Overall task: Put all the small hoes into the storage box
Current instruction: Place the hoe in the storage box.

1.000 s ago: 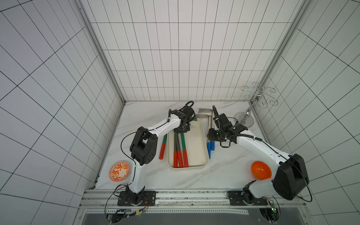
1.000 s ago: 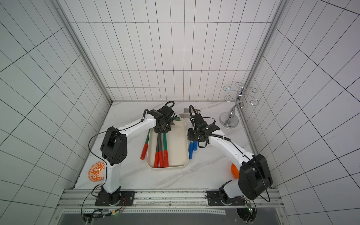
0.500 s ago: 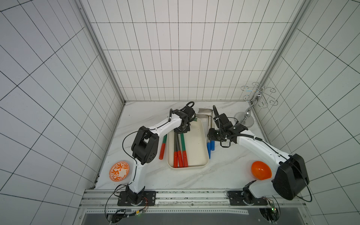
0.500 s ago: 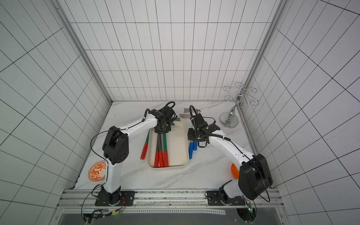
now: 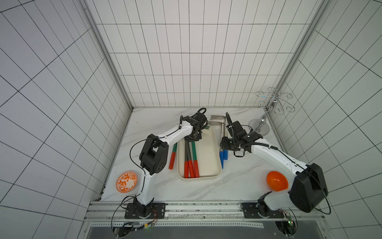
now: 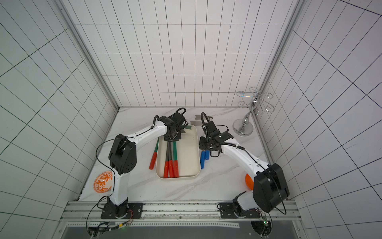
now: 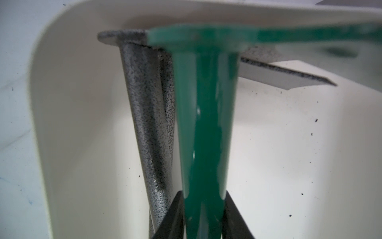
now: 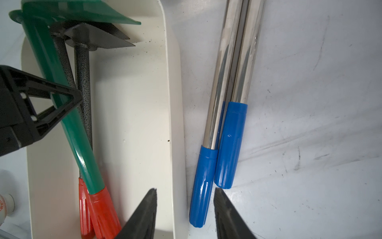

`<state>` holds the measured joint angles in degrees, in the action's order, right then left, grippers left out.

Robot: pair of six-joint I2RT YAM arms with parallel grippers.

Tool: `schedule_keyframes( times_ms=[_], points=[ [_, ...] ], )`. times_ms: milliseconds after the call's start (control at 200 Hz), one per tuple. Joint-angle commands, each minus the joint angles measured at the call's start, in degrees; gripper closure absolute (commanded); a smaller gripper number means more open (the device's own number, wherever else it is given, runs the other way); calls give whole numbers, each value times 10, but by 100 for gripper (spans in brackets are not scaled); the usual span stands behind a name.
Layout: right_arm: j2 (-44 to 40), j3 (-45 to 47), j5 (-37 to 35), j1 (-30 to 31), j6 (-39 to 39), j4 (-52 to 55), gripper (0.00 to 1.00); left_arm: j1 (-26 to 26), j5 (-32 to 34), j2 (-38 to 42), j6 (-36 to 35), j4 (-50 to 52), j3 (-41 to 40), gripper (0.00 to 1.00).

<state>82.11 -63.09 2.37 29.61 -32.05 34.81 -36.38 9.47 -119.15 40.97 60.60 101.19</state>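
Currently, the left gripper (image 7: 203,194) straddles the small hoe (image 7: 204,124), jaws close against its green shaft; clamping cannot be confirmed. The hoe lies inside the storage box (image 5: 206,157). The right gripper (image 8: 185,192) stands partly open, empty, above the box's right wall.

The marble table (image 5: 157,124) carries the cream storage box (image 5: 206,153) at its centre. Just beside the box at 9 o'clock lies a green hoe with red grip (image 5: 173,154), and at 3 o'clock two chrome hoes with blue grips (image 5: 223,154). A patterned bowl (image 5: 126,181) sits at 8 o'clock, an orange bowl (image 5: 276,180) at 4 o'clock, a chrome stand (image 5: 259,128) at 2 o'clock
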Motion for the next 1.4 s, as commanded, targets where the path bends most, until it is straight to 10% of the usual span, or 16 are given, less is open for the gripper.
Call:
schedule_keyframes(
  times_ms=[0,610,1084,1399],
  points=[
    [-8,26,2,-6,0,1,54,-3,1,-16,5,-6,17,65],
    [12,-19,9,-7,1,0,53,-3,-17,-21,-4,-42,0,67],
    [0,3,5,-7,-3,0,53,-1,-33,-1,-31,-79,1,100],
    [1,2,8,-6,-5,0,53,19,-55,56,-72,17,145,100]
  ],
)
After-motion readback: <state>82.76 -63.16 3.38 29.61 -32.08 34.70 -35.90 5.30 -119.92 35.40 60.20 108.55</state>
